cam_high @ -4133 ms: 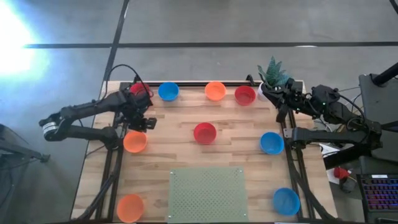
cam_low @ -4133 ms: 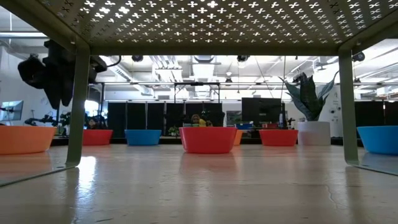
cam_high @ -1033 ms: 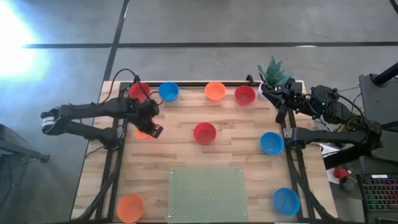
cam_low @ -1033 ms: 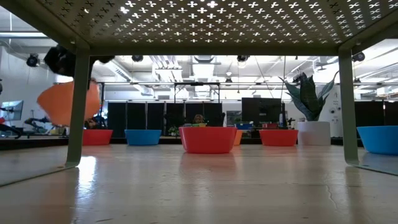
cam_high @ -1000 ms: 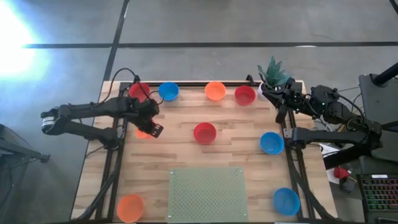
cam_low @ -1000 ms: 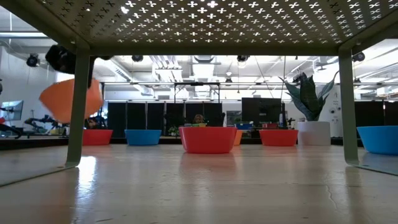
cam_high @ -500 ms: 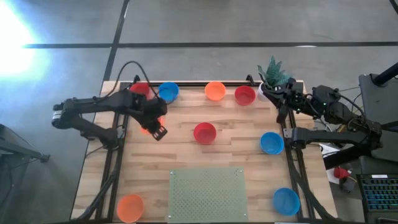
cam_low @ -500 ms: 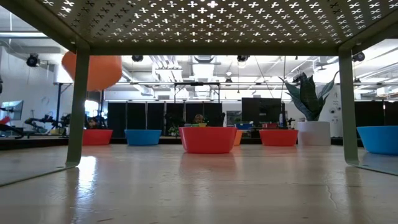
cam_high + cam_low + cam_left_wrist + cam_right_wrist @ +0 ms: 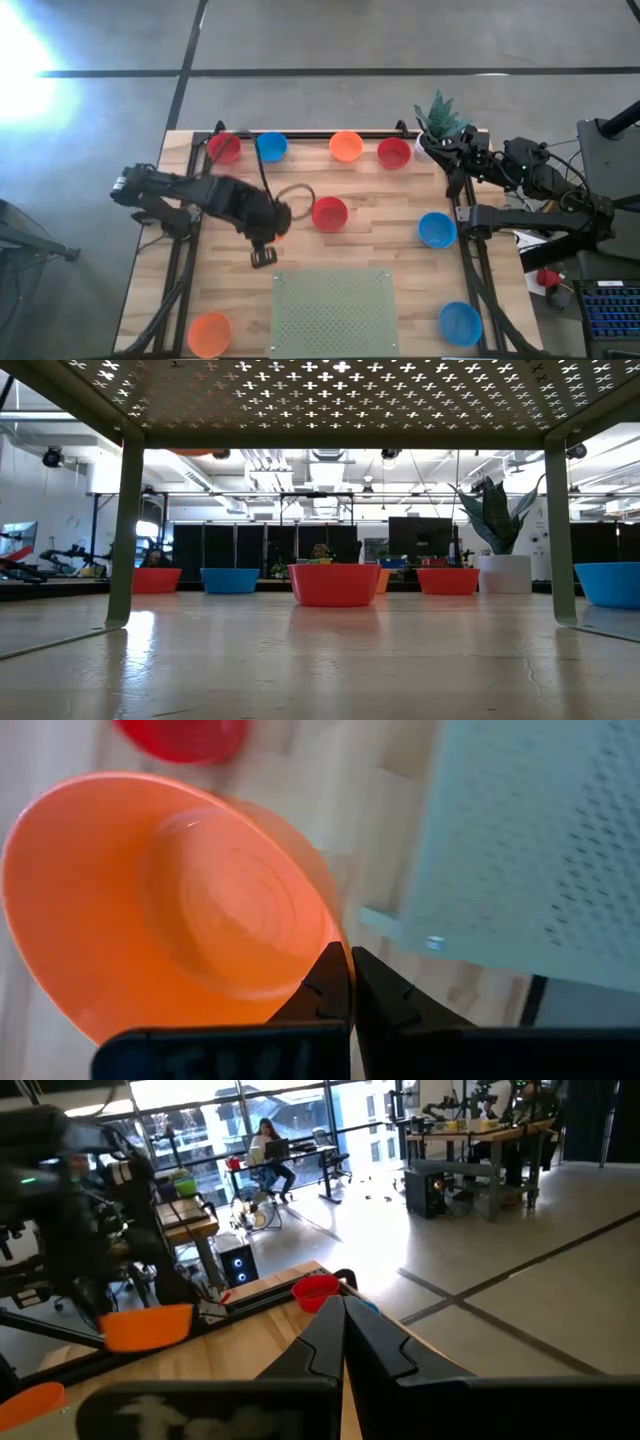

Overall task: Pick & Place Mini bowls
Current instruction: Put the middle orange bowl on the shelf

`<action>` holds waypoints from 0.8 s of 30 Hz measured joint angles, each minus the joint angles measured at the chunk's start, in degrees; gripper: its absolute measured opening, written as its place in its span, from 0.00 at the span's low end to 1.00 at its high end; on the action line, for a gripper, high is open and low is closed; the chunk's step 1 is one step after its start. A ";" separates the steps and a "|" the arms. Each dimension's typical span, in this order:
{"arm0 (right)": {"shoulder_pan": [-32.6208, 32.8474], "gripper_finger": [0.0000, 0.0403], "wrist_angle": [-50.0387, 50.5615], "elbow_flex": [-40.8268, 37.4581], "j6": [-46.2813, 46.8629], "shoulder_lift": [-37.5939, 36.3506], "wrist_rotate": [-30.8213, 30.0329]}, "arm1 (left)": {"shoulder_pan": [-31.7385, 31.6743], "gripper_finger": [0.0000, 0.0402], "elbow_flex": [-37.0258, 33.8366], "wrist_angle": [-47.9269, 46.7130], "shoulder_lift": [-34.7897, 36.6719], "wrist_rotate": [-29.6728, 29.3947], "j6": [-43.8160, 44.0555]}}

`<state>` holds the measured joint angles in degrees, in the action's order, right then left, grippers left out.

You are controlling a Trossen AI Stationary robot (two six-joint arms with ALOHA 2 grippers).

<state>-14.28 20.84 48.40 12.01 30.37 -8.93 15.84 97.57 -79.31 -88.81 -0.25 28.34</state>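
Note:
My left gripper (image 9: 277,216) hangs over the table's middle, shut on an orange mini bowl (image 9: 170,910), which shows blurred (image 9: 291,203) just left of the middle red bowl (image 9: 329,213). Along the far edge stand a red (image 9: 224,147), a blue (image 9: 270,147), an orange (image 9: 346,146) and another red bowl (image 9: 394,153). Two blue bowls (image 9: 436,229) (image 9: 459,323) stand at the right, and an orange one (image 9: 209,332) at the near left. My right gripper (image 9: 343,1320) waits shut at the far right (image 9: 447,152). My left gripper pinches the orange bowl's rim (image 9: 322,942) between its two fingers, at one spot on the side nearest the gripper. The bowl is lifted clear of the table and, in the right wrist view, hangs about level, its hollow (image 9: 147,1328) up.
A green perforated plate (image 9: 333,313) on legs stands at the near middle. A small white pot with a green plant (image 9: 437,120) stands in the far right corner beside my right gripper. Bare wood lies between the middle red bowl and the right-hand blue bowl.
My left gripper has carried the orange bowl up and toward the table's right, from the left side to just beside the middle red bowl. In the low view the bowl has risen nearly out of sight behind the plate's edge. The gripper stays shut on it.

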 joint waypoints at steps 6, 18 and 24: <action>0.02 0.02 0.04 0.00 -0.02 0.00 0.15 | 6.26 0.00 2.19 -0.08 -3.55 -0.81 0.79; 0.02 0.02 3.58 0.00 -0.02 0.00 0.55 | 11.88 0.00 3.77 0.75 -5.50 -0.97 3.29; 0.02 0.02 3.93 0.00 0.89 0.00 0.54 | 13.73 0.00 3.75 1.73 -5.50 -0.95 2.53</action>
<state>-14.26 24.77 48.40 12.90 30.37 -8.39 29.57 101.32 -77.58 -94.30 -1.21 30.87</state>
